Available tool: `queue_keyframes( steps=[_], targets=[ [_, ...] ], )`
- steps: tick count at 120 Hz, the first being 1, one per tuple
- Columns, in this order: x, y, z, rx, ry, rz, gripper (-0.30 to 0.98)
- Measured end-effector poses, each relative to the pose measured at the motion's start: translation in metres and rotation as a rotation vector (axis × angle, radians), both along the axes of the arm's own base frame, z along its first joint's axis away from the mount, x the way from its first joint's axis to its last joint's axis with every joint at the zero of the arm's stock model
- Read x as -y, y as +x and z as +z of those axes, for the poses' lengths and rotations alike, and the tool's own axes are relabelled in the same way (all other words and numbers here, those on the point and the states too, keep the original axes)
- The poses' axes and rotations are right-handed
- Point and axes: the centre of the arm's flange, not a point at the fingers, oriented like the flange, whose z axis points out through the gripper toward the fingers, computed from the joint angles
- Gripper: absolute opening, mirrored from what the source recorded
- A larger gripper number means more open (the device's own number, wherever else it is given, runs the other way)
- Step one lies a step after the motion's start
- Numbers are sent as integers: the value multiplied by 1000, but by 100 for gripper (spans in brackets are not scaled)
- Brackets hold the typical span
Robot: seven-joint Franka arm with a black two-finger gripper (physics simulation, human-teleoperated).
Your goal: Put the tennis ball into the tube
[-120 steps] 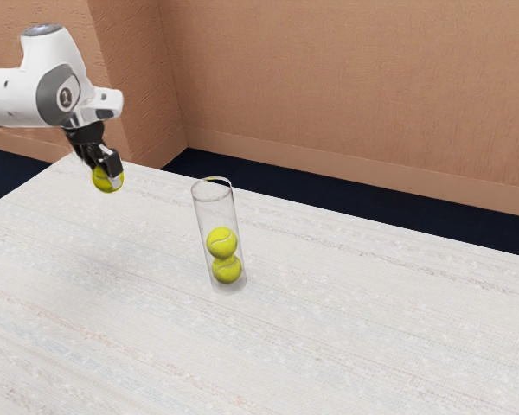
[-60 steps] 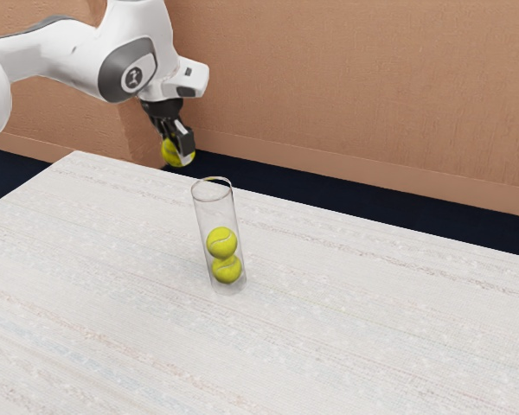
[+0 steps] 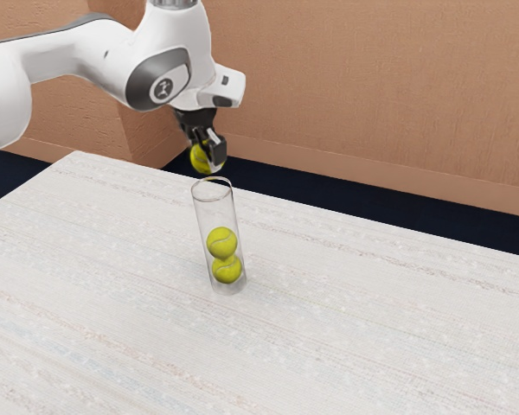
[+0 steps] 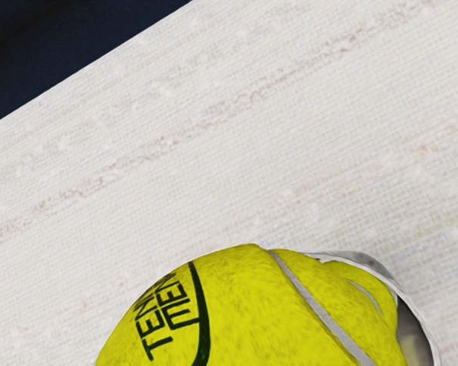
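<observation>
The tennis ball [image 4: 237, 313] is looking fuzzy and matt. The tube [image 3: 214, 210] is gleaming like smooth plastic; the table [image 3: 372, 311] is resembling woven cloth.

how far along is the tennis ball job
Two balls already sit stacked inside the clear tube. The third ball is off the table, held in the jaws just above the tube's rim. Still left: line it up, get it through the opening and release it.
</observation>
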Motion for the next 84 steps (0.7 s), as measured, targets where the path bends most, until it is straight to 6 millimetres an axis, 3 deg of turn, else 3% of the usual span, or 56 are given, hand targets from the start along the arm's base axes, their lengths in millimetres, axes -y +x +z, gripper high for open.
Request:
queue_keyframes(
  steps=[28,48,57,63,76,84],
  targets=[
    [-14,0,-6,-17,-39,58,51],
    [-8,-1,-7,-21,-43,53,61],
    [-17,-2,-4,-23,-56,74,63],
    [-52,-5,3,-34,-101,148,64],
    [-187,-36,36,-37,-158,382,66],
    [-234,-63,66,-37,-154,474,67]
  ],
)
